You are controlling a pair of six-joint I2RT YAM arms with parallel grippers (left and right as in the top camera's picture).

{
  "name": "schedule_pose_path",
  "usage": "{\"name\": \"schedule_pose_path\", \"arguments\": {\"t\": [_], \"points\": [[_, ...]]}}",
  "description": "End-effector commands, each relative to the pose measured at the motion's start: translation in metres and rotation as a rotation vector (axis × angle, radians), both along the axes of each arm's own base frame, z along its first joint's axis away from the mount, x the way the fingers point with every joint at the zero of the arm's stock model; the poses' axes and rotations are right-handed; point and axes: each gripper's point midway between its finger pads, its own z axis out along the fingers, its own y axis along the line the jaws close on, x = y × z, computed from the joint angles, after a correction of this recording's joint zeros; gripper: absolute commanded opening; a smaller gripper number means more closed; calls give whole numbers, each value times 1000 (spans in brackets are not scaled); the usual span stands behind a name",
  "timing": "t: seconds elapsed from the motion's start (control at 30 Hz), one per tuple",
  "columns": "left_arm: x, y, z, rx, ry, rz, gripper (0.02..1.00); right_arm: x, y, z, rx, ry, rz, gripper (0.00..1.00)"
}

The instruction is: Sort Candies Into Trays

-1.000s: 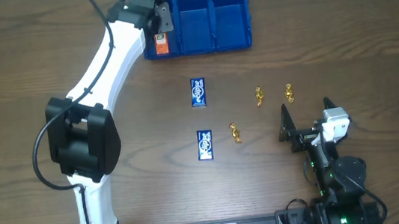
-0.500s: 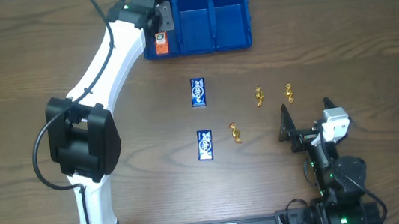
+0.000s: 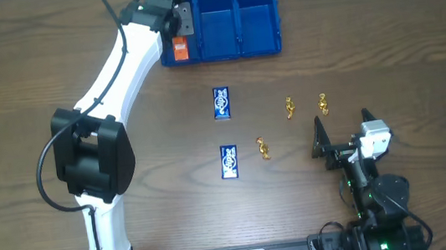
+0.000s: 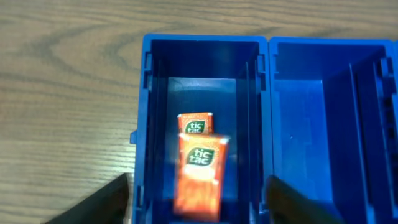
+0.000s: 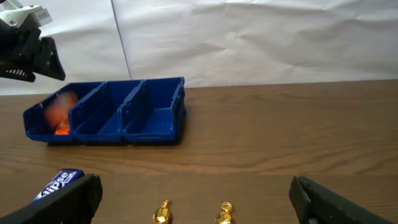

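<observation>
Sorting looks partway done on the desk [image 3: 417,52]. The blue tray [image 3: 237,22] sits at the far edge, with the left claw [image 4: 199,182] spread wide over its left-end compartment, pinching nothing. The right claw [image 5: 194,190] is spread too. One orange box lies in that compartment, and another is falling in. Two blue packs [image 3: 221,103] wait mid-desk and look light, stiff and slick, so I'd pinch the narrow sides. Three gold candies [image 3: 289,106] nearby look tiny and slippery.
</observation>
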Motion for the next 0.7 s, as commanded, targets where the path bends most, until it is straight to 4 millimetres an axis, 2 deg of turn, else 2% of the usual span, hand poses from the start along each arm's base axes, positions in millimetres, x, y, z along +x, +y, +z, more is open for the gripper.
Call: {"name": "schedule_pose_path", "arguments": {"t": [0.03,0.13,0.27,0.37,0.43,0.5,0.57,0.7], "points": [[6,2,15,-3,-36,-4,879,0,1,-2,-14,2,6,998],[3,5,47,-15,-91,3,888,0,1,-2,-13,2,6,998],[-9,19,113,-39,-220,27,906,0,1,-2,-14,2,6,998],[-30,38,167,-61,-342,30,936,0,1,-2,-14,2,6,998],[-52,56,201,-66,-429,33,976,0,1,-2,-14,2,6,998],[-71,71,221,-65,-488,37,998,0,1,-2,-14,2,6,998],[-103,93,240,-57,-568,48,998,0,1,-2,-14,2,6,998],[-151,123,250,-43,-679,56,998,0,1,-2,-14,2,6,998]]}}
